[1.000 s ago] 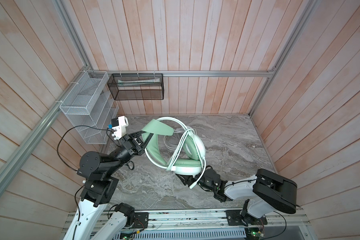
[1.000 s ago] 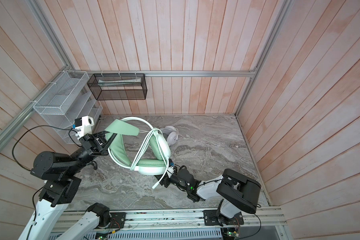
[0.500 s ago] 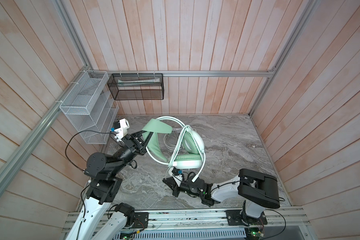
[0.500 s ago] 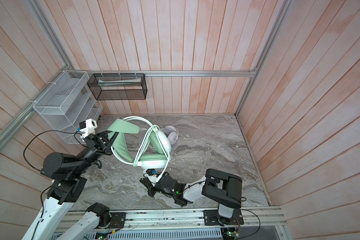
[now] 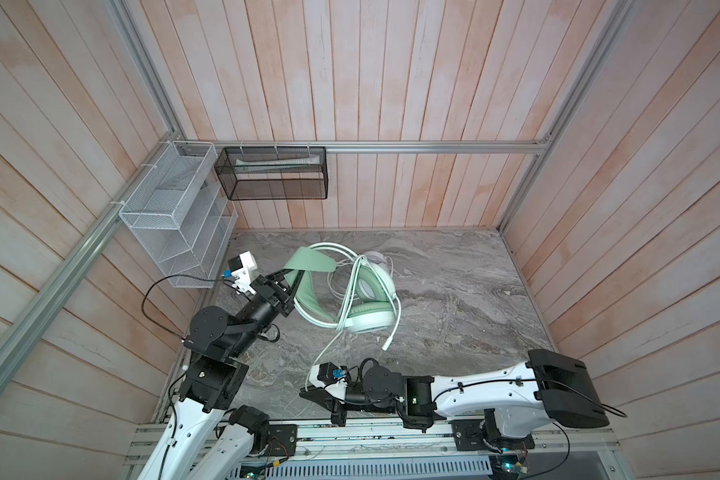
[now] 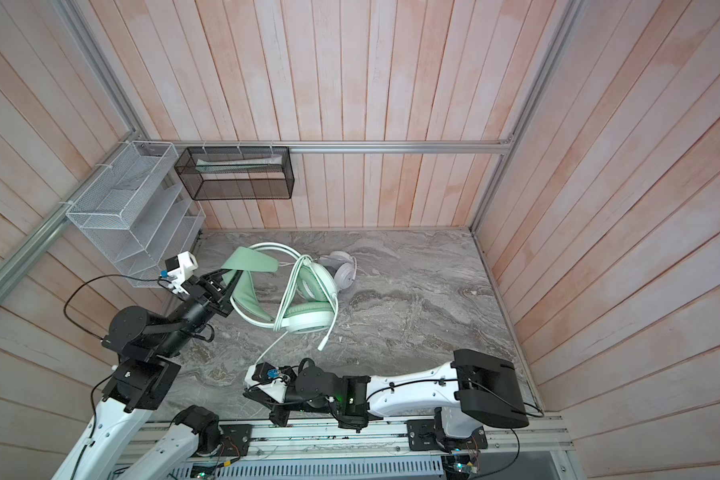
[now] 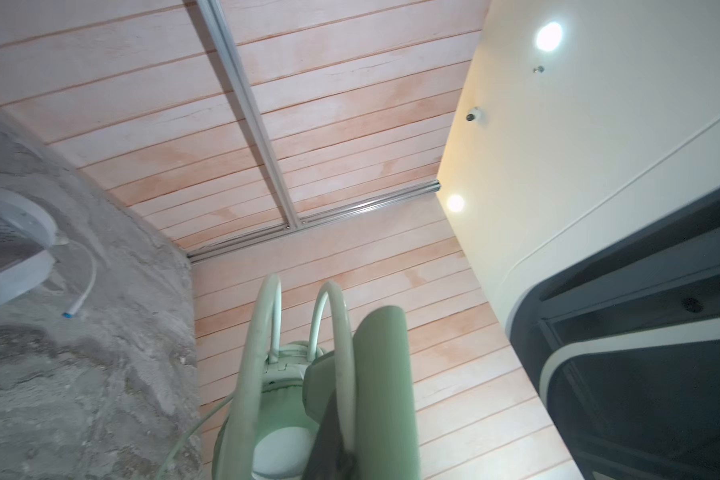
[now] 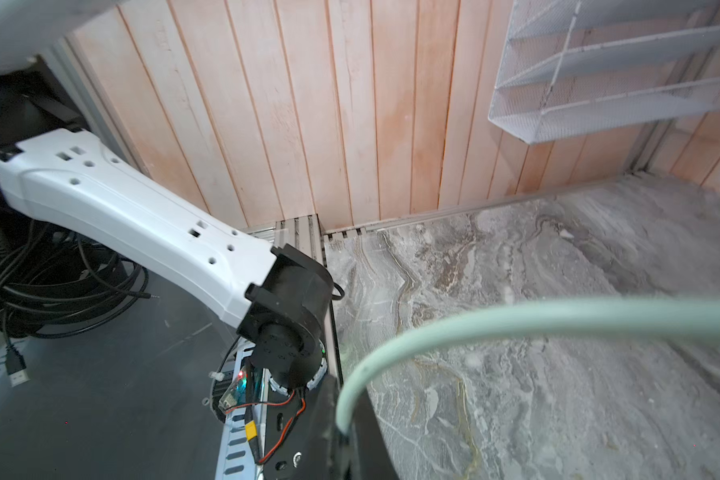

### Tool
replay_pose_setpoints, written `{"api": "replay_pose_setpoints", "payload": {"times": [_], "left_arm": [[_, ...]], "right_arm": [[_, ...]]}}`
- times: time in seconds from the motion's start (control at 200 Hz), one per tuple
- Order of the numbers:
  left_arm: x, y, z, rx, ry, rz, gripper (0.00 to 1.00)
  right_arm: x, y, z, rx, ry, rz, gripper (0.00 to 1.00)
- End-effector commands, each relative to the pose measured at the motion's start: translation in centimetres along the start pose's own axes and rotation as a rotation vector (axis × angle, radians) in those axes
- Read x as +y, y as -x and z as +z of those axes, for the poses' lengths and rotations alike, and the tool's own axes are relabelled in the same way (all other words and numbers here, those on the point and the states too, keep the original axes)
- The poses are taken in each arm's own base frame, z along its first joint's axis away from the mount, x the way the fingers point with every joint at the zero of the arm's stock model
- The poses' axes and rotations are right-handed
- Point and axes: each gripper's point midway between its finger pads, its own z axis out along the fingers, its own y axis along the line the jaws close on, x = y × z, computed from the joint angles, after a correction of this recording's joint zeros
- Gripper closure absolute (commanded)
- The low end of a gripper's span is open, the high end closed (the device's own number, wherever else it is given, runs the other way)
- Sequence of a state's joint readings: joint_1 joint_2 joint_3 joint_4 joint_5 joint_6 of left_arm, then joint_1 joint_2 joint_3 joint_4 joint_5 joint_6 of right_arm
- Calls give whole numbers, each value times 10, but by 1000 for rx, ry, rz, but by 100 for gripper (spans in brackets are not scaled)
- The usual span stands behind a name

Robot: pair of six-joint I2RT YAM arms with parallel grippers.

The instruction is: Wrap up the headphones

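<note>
The mint headset (image 5: 366, 319) is gripped by its band (image 5: 310, 264) in the left fingers (image 5: 281, 275), over the left of the desk (image 5: 454, 291); its cable (image 5: 329, 348) is pinched in the right fingers (image 8: 323, 428), near the desk's front.

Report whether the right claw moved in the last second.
Yes. The right claw, shut on the mint cable, has drawn back from the mint headset toward the front rail.

White arm shells (image 5: 483, 386) bore black joint housings (image 5: 566, 386) and thin black cables (image 5: 144, 300); the left wrist camera (image 5: 242, 268) was white.
</note>
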State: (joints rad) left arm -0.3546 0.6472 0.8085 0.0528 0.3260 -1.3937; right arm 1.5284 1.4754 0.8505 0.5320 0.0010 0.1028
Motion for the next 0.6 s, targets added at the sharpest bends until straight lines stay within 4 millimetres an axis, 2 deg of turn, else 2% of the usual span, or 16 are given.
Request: {"api": "replay_pose_setpoints", "payload": {"times": [0.0,0.155,0.285,0.44,0.595], "left_arm": [[21,6,-5,-51,77,64,100],[80,3,-15,-66,242,93,100],[122,-6,-18,-38,332,89,100],[138,-18,-14,49,379,141,100],[134,-27,-10,147,391,242,100]], "right_arm": [[22,13,-13,84,51,-109,100],[34,48,-43,106,96,-188,100],[30,77,-79,114,70,-253,100],[5,89,-107,154,21,-267,100],[-43,84,-124,240,-116,-265,100]]}}
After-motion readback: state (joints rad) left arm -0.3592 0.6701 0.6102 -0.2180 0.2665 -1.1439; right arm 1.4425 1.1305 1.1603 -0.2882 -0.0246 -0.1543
